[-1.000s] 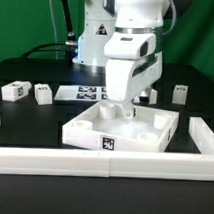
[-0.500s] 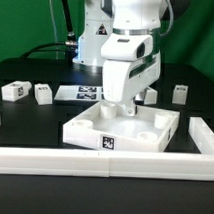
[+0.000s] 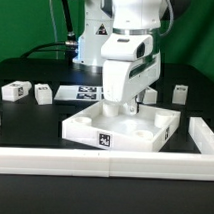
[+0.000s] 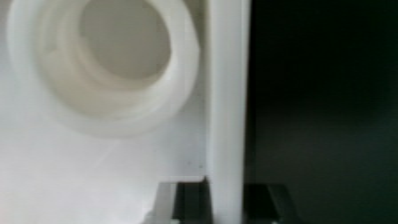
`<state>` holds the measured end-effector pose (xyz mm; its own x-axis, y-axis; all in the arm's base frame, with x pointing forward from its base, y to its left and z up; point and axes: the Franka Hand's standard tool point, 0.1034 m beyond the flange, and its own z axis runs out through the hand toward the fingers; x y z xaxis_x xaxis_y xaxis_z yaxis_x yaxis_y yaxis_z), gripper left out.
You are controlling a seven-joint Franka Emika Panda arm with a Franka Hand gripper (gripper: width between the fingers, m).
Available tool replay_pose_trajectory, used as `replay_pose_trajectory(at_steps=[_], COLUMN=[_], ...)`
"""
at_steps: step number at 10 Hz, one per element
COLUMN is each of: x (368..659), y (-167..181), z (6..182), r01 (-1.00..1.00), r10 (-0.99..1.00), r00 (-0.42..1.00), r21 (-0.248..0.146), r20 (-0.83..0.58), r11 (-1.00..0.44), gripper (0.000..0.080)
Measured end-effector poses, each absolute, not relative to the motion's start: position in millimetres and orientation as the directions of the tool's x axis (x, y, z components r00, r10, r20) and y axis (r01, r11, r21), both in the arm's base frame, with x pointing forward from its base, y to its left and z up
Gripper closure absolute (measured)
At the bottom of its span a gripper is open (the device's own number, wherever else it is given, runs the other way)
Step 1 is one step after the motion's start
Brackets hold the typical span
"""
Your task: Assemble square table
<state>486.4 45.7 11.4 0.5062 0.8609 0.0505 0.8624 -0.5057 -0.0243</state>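
Though barely visible, fingers (image 4: 189, 206) astride tabletop rim (image 4: 226, 100)

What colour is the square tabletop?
White tabletop, black-and-white tag on its side; best in the exterior view.

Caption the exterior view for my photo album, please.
The gripper clasps the rim of the white square tabletop; loose legs lie nearby.
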Motion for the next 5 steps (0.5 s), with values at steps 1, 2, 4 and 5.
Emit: replay_pose_trajectory(at_steps=[1,2,4,5], x=[486.4,486.4,486.4,487.3], y=[45.7,45.7,45.6,43.8], z=[11.4,11.4,11.4,11.4], r01=[0.862,0.862,0.863,0.918], r10=[0.861,0.861,0.862,0.917], r00=[0.506,0.506,0.504,0.396], r21=[-0.024,-0.024,-0.024,-0.013], r20=[0.05,0.05,0.05,0.046], r11=[-0.506,-0.506,-0.504,-0.396], gripper=[0.0744,0.0744,0.0742,0.0742])
